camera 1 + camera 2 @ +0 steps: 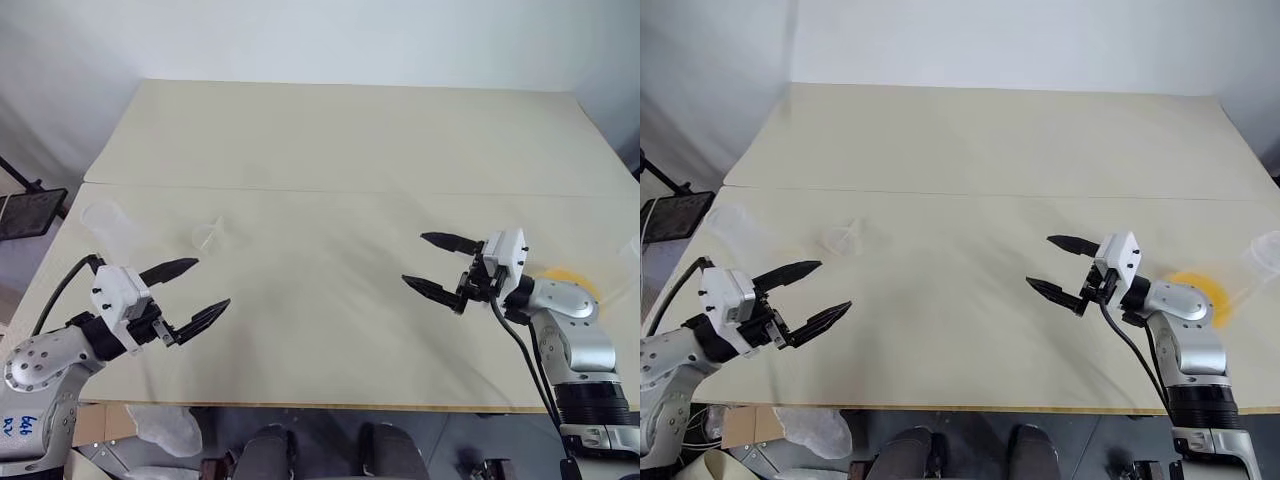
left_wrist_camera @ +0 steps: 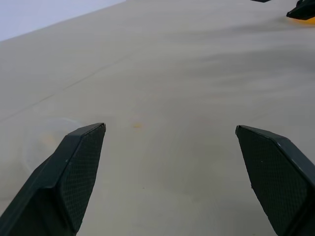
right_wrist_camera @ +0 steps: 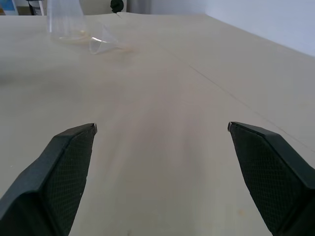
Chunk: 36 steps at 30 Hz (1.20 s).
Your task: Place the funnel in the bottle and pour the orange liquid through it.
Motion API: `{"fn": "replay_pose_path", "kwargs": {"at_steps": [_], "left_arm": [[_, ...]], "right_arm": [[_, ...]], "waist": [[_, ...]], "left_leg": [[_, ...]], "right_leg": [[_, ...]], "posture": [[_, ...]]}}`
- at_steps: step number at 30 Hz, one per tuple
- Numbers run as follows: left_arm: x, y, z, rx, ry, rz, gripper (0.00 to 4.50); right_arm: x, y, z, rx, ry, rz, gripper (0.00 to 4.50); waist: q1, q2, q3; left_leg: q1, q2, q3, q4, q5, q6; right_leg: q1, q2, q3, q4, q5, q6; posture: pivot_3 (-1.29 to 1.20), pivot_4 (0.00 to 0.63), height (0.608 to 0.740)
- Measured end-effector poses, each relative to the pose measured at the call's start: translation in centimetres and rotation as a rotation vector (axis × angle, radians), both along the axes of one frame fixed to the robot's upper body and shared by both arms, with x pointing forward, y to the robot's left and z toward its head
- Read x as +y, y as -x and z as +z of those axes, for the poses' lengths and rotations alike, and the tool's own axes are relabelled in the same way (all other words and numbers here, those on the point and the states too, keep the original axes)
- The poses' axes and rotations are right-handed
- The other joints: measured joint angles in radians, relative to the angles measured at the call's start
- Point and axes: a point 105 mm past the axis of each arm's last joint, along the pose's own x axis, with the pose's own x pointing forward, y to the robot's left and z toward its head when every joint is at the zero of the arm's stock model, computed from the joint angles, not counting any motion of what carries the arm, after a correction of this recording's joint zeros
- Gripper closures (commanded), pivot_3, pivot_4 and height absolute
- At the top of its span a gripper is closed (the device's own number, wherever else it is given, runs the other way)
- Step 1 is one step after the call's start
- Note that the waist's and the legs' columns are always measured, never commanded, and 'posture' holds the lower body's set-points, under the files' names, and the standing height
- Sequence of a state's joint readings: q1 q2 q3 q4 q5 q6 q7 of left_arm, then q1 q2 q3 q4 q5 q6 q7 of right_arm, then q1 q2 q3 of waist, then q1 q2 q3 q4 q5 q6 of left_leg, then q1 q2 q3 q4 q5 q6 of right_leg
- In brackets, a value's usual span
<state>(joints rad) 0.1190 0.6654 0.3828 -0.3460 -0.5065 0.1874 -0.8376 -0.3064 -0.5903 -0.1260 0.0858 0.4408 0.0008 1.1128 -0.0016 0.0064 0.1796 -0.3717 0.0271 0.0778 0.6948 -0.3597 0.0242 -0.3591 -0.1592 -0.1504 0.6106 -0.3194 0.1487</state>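
- Table [image 1: 330,150] is a pale cream sheet, smooth and matte, with a thin seam running across it beyond both pincers.
- Left pincer [image 1: 190,292]: two black pointed fingers with a fine cross-hatched grip texture on the inner faces, spread wide apart, nothing between them. It hangs level over the near left part of the table, aimed in toward the middle.
- Right pincer [image 1: 436,265]: same black tapered fingers, also spread wide and holding nothing, aimed in toward the left one. The two are well apart, with bare table between them.
- The funnel [image 1: 212,237] is tiny, clear plastic, lying on its side on the table just beyond the left pincer. From the right wrist view its cone mouth and thin stem are easy to pick out [image 3: 103,42].
- The bottle [image 1: 108,228] is clear and colourless, flared base narrowing to a tube neck, standing near the table's left edge, beyond the left pincer and outboard of the funnel. Can't tell if there's anything in it.
- The orange liquid [image 1: 1202,291] shows as a yellow-orange patch behind the right pincer's wrist, close to the table's right edge, seen through a clear vessel [image 1: 1265,256] whose shape is hard to make out.
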Motion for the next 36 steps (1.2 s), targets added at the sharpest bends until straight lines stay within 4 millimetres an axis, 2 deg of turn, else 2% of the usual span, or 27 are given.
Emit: {"fn": "replay_pose_path", "kwargs": {"at_steps": [5, 8, 10, 13, 14, 19, 21, 24, 26, 29, 33, 36], "left_arm": [[0.0, -0.1, 0.4, -0.013, 0.023, 0.008, 0.0], [0.6, 0.7, 0.4, -0.008, 0.057, 0.051, 0.0], [1.7, 1.5, 0.1, -0.004, 0.106, 0.122, 0.0], [5.1, 3.7, -0.9, -0.03, 0.243, 0.378, 0.0], [5.9, 4.1, -1.3, -0.035, 0.265, 0.434, 0.0], [10.6, 8.4, -3.5, -0.062, 0.339, 0.781, 0.0], [11.3, 9.4, -4.2, -0.068, 0.365, 0.862, 0.0], [11.7, 9.8, -4.5, -0.084, 0.395, 0.921, 0.0], [11.7, 9.5, -4.5, -0.088, 0.419, 0.927, 0.0], [11.2, 8.0, -4.0, -0.096, 0.464, 0.904, 0.0], [11.0, 4.3, -1.3, -0.149, 0.557, 0.86, 0.0], [10.8, 0.8, 1.2, -0.151, 0.559, 0.802, 0.0]], "right_arm": [[0.0, 0.0, 0.0, 0.0, 0.0, 0.0, 0.02], [0.3, 0.0, 0.1, 0.0, -0.005, 0.011, 0.02], [1.3, -0.1, 0.4, 0.0, -0.034, 0.039, 0.02], [5.0, 0.2, 1.6, -0.008, -0.126, 0.167, 0.02], [5.7, 0.3, 1.8, -0.012, -0.128, 0.196, 0.02], [9.6, 0.8, 3.6, -0.052, -0.179, 0.329, 0.02], [10.6, 0.9, 4.0, -0.062, -0.187, 0.364, 0.02], [11.4, 1.1, 4.0, -0.061, -0.188, 0.395, 0.02], [11.4, 1.2, 3.9, -0.06, -0.184, 0.4, 0.02], [11.3, 1.2, 3.7, -0.058, -0.167, 0.402, 0.02], [10.7, 1.0, 3.1, -0.041, -0.145, 0.382, 0.02], [10.5, 0.8, 2.8, 0.004, -0.167, 0.364, 0.02]], "waist": [[0.0, 0.0, 0.0], [-0.002, 0.0, 0.0], [-0.01, 0.0, 0.0], [-0.027, 0.0, 0.0], [-0.025, 0.0, 0.0], [-0.02, -0.001, 0.0], [-0.014, -0.002, -0.001], [-0.002, -0.003, -0.001], [0.001, -0.003, -0.001], [-0.001, -0.003, -0.001], [-0.001, -0.004, -0.002], [-0.002, -0.004, -0.002]], "left_leg": [[0.0, 0.001, 0.002, 0.0, 0.0, 0.0], [0.001, 0.002, 0.002, -0.001, 0.0, 0.0], [0.002, 0.003, 0.005, -0.003, 0.0, 0.0], [0.003, 0.006, 0.008, -0.003, -0.001, -0.002], [0.002, 0.005, 0.008, -0.003, -0.001, -0.002], [0.002, 0.006, 0.011, -0.002, -0.002, 0.0], [0.001, 0.006, 0.012, -0.001, -0.003, 0.0], [0.001, 0.006, 0.013, -0.001, -0.003, 0.0], [0.0, 0.006, 0.014, -0.001, -0.003, 0.0], [0.0, 0.006, 0.015, -0.001, -0.003, 0.0], [0.0, 0.006, 0.015, 0.0, -0.003, 0.0], [0.0, 0.004, 0.015, 0.001, -0.003, 0.0]], "right_leg": [[-0.001, 0.001, 0.002, 0.0, 0.0, 0.0], [-0.001, 0.001, 0.003, 0.0, 0.0, 0.0], [-0.002, 0.003, 0.006, -0.002, 0.0, 0.0], [-0.004, 0.007, 0.01, -0.002, 0.0, 0.0], [-0.004, 0.007, 0.01, -0.002, 0.0, 0.0], [-0.006, 0.006, 0.016, -0.002, 0.0, 0.0], [-0.007, 0.006, 0.017, -0.001, 0.0, 0.0], [-0.009, 0.005, 0.018, 0.0, 0.0, 0.0], [-0.009, 0.005, 0.019, 0.001, 0.0, 0.0], [-0.01, 0.005, 0.019, 0.002, 0.0, 0.0], [-0.011, 0.005, 0.019, 0.004, 0.0, 0.0], [-0.014, 0.006, 0.02, 0.009, 0.0, -0.001]], "posture": [[0.0, 0.15, 0.74], [0.0, 0.15, 0.74], [0.0, 0.15, 0.74], [0.0, 0.15, 0.74], [0.0, 0.15, 0.74], [0.0, 0.15, 0.74], [0.0, 0.15, 0.74], [0.0, 0.15, 0.74], [0.0, 0.15, 0.74], [0.0, 0.15, 0.74], [0.0, 0.15, 0.74], [0.0, 0.15, 0.74]]}}
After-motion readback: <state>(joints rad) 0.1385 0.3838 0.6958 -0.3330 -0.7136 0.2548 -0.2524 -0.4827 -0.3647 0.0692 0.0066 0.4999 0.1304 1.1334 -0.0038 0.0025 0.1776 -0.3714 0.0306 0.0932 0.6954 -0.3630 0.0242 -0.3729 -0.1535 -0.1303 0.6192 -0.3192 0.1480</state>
